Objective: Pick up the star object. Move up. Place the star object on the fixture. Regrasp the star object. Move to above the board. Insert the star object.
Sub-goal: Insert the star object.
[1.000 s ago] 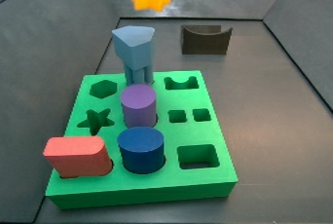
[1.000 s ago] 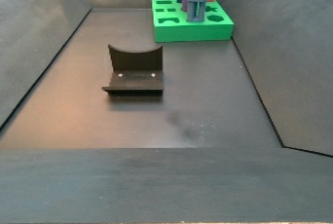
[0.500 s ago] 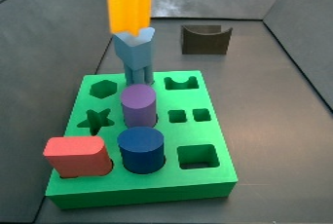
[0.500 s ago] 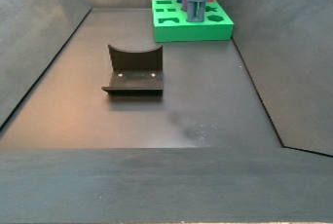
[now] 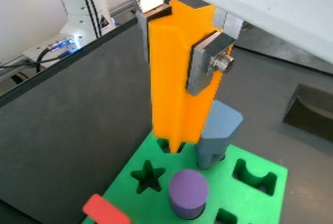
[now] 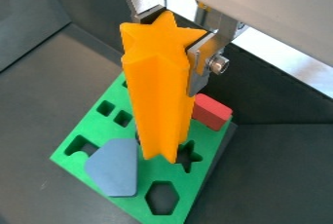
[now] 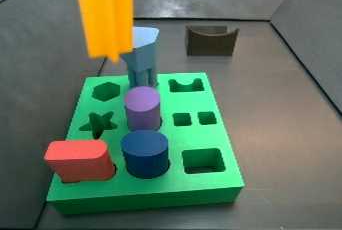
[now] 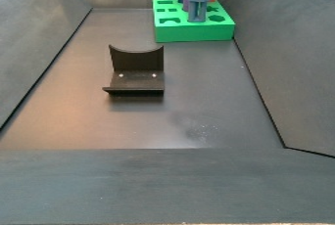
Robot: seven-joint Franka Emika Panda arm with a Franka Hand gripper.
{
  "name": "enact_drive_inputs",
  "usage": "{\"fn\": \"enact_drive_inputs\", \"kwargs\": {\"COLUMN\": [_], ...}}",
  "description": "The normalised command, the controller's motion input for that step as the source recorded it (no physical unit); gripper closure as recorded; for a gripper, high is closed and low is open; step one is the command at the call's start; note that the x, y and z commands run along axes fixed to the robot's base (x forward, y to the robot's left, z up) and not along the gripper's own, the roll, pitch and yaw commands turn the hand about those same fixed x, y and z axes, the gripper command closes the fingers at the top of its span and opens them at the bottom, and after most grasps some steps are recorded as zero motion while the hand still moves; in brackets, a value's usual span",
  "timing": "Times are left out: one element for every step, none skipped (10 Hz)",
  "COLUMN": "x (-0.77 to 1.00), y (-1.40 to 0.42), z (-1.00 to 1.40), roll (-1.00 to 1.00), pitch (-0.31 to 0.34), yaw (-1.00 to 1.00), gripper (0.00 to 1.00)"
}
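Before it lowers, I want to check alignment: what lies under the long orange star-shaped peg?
The gripper holds the orange star peg upright above the green board. In both wrist views its star-shaped hole shows near the peg's lower end, partly covered in one, and off to one side, so the peg is not yet aligned.

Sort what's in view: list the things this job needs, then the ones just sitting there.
Job:
star object, upright, held in the pincer above the board
board
star hole, empty
fixture, empty

Just there:
blue pentagon peg
purple cylinder
dark blue cylinder
red block
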Motion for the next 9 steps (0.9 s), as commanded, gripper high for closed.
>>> {"fn": "enact_drive_inputs", "kwargs": {"x": [-0.23, -0.23, -0.25, -0.23, -0.15, -0.06, -0.01, 0.07, 0.0], "y": [-0.24, -0.24, -0.2, -0.16, -0.09, -0.08, -0.11, -0.09, 0.07], "z": [-0.22, -0.26, -0.35, -0.39, -0.41, -0.45, -0.43, -0.41, -0.17], "roll": [-0.17, -0.15, -0.13, -0.11, -0.12, -0.13, -0.12, -0.08, -0.01], "pitch": [-0.069, -0.056, -0.034, -0.009, 0.0, 0.0, 0.0, 0.0, 0.0], "yaw": [-0.36, -0.41, -0.54, -0.7, -0.79, -0.84, -0.88, -0.84, -0.42], "gripper": [1.0, 1.0, 1.0, 1.0, 1.0, 1.0, 1.0, 1.0, 1.0]}}
